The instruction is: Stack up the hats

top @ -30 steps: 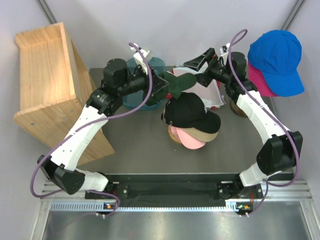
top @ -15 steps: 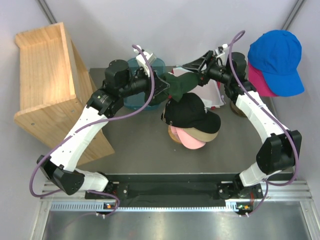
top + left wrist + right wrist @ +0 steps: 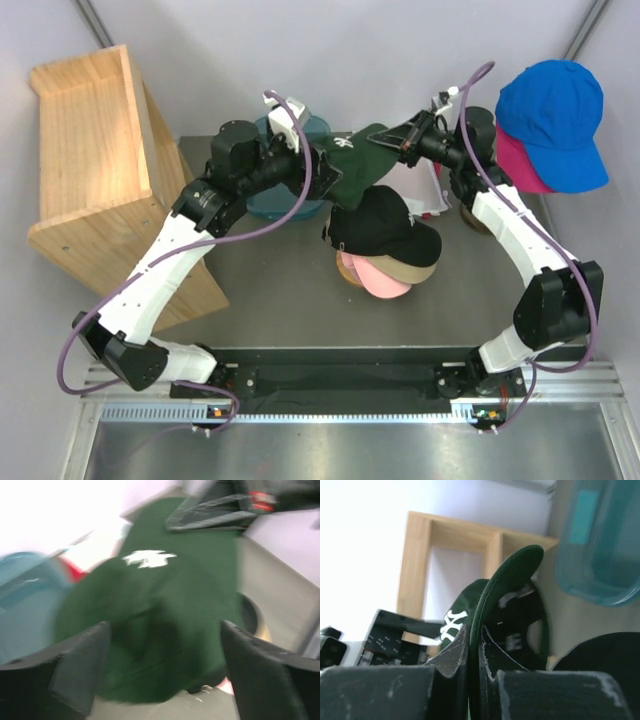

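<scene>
A wooden shelf (image 3: 90, 160) is seen well to the left of the left gripper (image 3: 322, 178), at the left edge of the table (image 3: 270, 300). A teal plastic bin (image 3: 266, 204) lies just beside and below that gripper, on its left. The left gripper's fingers (image 3: 75, 670) are spread wide, one on each side of the dark green cap (image 3: 365, 165). No grip on the cap can be made out, and the left wrist view is blurred.

The cap is held in the air between the two grippers, above the far part of the table. Its brim is pinched edge-on by the right gripper (image 3: 472, 635), whose fingers are pressed together on it. A white emblem (image 3: 451, 622) is stitched on the cap's front and is read as interlocked letters N and Y. A pale teal label (image 3: 581, 510) is seen on the bin, but no writing on it can be read.

Nearer the bases than both grippers, a black cap (image 3: 385, 225) is stacked on a tan cap (image 3: 418, 272) and a light pink cap (image 3: 385, 287). Bare table is left open between that stack and the bases. Well to the right of the right gripper, a bright blue cap (image 3: 555, 115) lies over a magenta cap (image 3: 522, 168), near the table's right edge.
</scene>
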Tool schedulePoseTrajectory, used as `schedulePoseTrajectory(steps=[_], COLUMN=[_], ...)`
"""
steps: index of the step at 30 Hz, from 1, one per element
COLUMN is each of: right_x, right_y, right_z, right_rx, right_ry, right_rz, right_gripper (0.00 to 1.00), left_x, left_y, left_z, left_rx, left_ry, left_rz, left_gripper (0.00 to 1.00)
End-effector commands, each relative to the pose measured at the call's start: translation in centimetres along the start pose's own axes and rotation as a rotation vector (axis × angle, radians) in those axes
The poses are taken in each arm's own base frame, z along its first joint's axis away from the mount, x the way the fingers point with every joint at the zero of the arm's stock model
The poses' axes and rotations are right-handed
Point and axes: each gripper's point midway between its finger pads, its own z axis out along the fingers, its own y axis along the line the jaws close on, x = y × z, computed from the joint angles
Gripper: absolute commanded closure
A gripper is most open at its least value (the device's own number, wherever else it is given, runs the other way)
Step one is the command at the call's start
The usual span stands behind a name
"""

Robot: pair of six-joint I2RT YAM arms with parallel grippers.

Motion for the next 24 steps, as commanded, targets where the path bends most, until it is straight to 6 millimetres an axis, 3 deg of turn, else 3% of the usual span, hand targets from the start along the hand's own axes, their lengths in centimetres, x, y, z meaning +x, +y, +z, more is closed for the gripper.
schedulePoseTrajectory(steps=[1, 5, 6, 8, 10, 17, 20, 24], right_x=[-2.9, -2.5, -2.4, -1.8, -1.2, 2.8, 4.5, 6.2], right_y=[9.0, 10.7, 9.8, 11.5, 11.4, 12.6, 11.9, 8.8], right_z=[-3.5, -4.8, -4.7, -5.4, -5.2, -3.6, -3.3, -3.1], right_rx=[-0.082, -0.113, -0.109, -0.182, -0.214, -0.258, -0.26, -0.215], right_ry=[-0.178, -0.206, -0.214, -0.252, -0.272, -0.203, -0.162, -0.122], right_rz=[-0.337, -0.37, -0.321, -0.319, -0.257, -0.207, -0.173, -0.117], right_gripper=[1.0, 1.0, 1.0, 1.0, 1.0, 1.0, 1.0, 1.0], left_x=[-4.8, -7.0, -7.2, -7.6, -7.7, -7.9, -8.4, -8.1], left_y=[5.5, 9.7, 11.4, 12.8, 14.3, 15.8, 15.6, 15.2], left_z=[-3.4, -5.8, -6.7, -7.4, -8.1, -8.6, -8.7, -8.2], left_rx=[-0.334, -0.529, -0.598, -0.649, -0.685, -0.724, -0.714, -0.686], left_ry=[-0.173, -0.283, -0.31, -0.345, -0.372, -0.4, -0.408, -0.404], left_rz=[0.023, -0.044, -0.089, -0.131, -0.183, -0.254, -0.254, -0.277], left_gripper=[0.01, 0.01, 0.01, 0.01, 0.01, 0.01, 0.01, 0.01])
